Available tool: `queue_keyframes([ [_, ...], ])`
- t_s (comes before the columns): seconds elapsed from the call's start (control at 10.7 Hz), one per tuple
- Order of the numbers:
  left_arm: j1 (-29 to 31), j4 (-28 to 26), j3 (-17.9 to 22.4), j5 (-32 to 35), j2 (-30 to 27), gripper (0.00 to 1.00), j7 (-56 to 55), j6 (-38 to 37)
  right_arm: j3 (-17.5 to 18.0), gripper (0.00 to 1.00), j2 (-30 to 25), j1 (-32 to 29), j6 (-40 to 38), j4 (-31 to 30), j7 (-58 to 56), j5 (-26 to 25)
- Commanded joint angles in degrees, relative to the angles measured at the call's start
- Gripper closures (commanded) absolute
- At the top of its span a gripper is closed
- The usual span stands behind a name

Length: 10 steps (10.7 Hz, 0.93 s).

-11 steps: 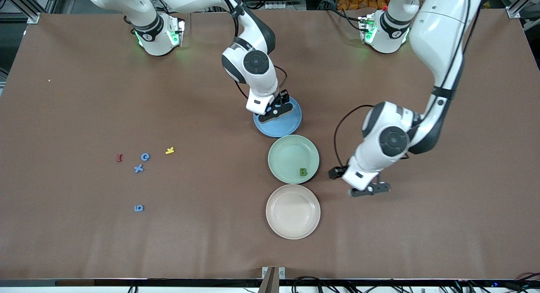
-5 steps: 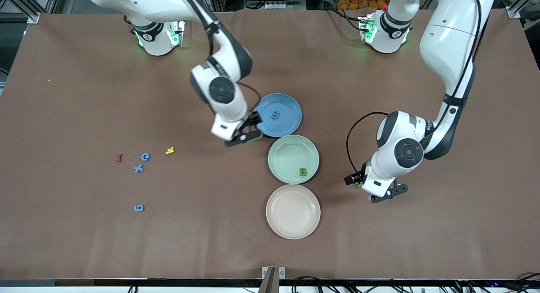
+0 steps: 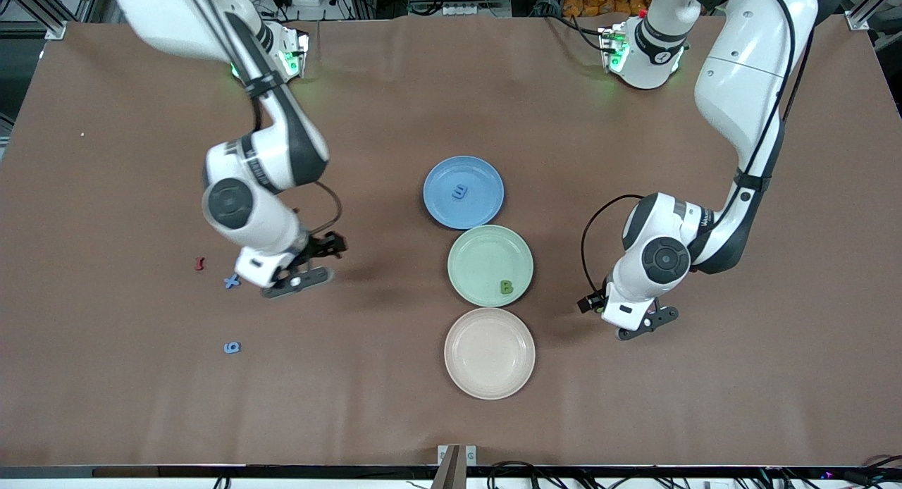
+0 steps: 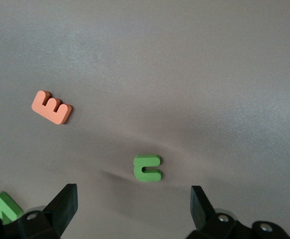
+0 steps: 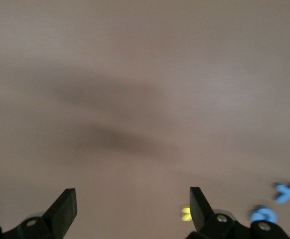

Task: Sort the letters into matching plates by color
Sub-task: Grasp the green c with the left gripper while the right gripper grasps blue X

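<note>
The blue plate [image 3: 486,207] holds one blue letter [image 3: 461,192]. The mint green plate [image 3: 472,253], nearer to the front camera, holds a green B [image 3: 506,287]. A blue X [image 3: 231,282] and a blue 6 [image 3: 232,347] lie toward the right arm's end. My right gripper [image 3: 296,282] hovers open and empty beside the X. The right wrist view shows it [image 5: 130,211] with the X [image 5: 288,192] and a blue C [image 5: 263,215]. My left gripper [image 3: 645,323] is open and empty [image 4: 132,209] over a green letter [image 4: 147,168]. More green letters [image 4: 3,206] show at its edge.
A cream-white plate [image 3: 489,380] lies nearest to the front camera, beside the green plate. A red piece [image 3: 199,264] lies by the blue X. A yellow piece [image 5: 186,213] lies under the right gripper. An orange E [image 4: 52,107] lies near the green letter.
My right gripper let go of a blue letter in the blue plate and swung over to the loose letters at the right arm's end. My left gripper shifted slightly away from the plates.
</note>
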Motion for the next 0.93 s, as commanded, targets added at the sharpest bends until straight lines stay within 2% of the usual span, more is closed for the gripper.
queue_keyframes([
  [0.0, -0.1, 0.48, 0.07, 2.01, 1.27, 0.0, -2.09, 3.28, 0.98, 0.0, -1.09, -8.35, 0.09, -0.89, -8.61, -0.68],
  [0.37, 0.34, 0.22, 0.07, 2.01, 2.41, 0.02, -2.09, 7.07, 1.42, 0.0, -1.09, -16.37, 2.02, -1.85, -19.08, -0.68],
  [0.65, 0.25, 0.31, 0.07, 1.93, 3.38, 0.06, -2.26, 7.25, 1.42, 0.0, -1.35, -20.41, 8.34, -6.24, -23.65, -0.33],
  [0.84, 0.25, 0.31, 0.07, 1.84, 3.56, 0.14, -2.26, 7.25, 2.56, 0.0, -0.56, -23.05, 11.51, -8.35, -24.72, -0.25],
])
